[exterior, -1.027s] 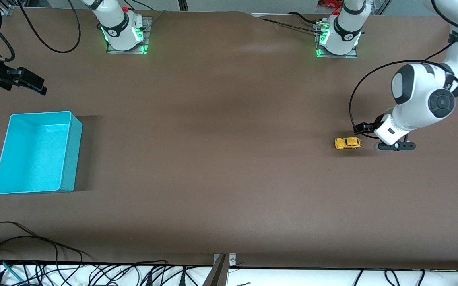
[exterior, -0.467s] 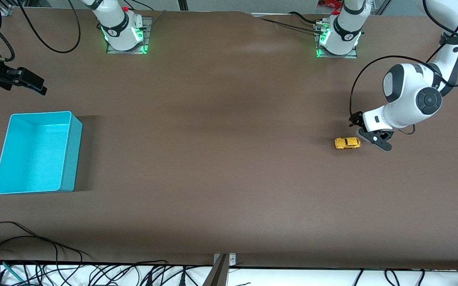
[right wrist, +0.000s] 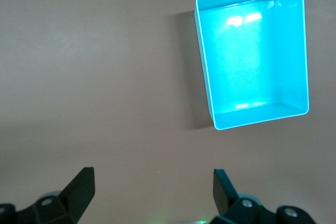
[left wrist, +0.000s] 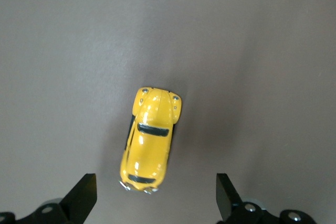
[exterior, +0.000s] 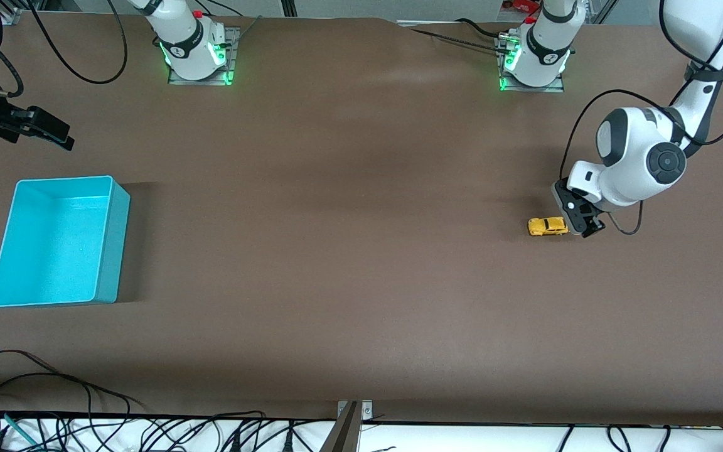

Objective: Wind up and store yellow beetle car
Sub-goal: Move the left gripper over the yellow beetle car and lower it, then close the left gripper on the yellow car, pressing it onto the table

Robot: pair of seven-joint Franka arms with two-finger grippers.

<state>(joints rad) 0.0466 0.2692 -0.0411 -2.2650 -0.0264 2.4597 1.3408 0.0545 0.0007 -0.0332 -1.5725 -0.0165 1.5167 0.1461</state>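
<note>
Front view: the left arm reaches down from its base, wrist bent low, and the left hand [exterior: 578,216] hangs just above the worktop [exterior: 361,251] right beside the yellow beetle car [exterior: 548,226], on the side toward the left arm's end. The car stands on its wheels on the brown worktop, not held. The right hand [exterior: 35,129] waits in the air at the right arm's end of the worktop, above the bare surface next to the turquoise bin [exterior: 117,251]; the bin is open-topped with nothing in it. Cables [exterior: 85,427] trail along the worktop's edge nearest the camera.

Left wrist view: the left hand's fingers [left wrist: 84,195] stand wide apart, gripping nothing. The yellow beetle car [left wrist: 149,140] lies on the worktop between the lines of the two fingers, just ahead of their tips and closer to one finger, untouched.

Right wrist view: the right hand's fingers [right wrist: 79,184] are spread wide and hold nothing. The turquoise bin [right wrist: 252,53] sits well ahead of them, its glossy floor bare.
</note>
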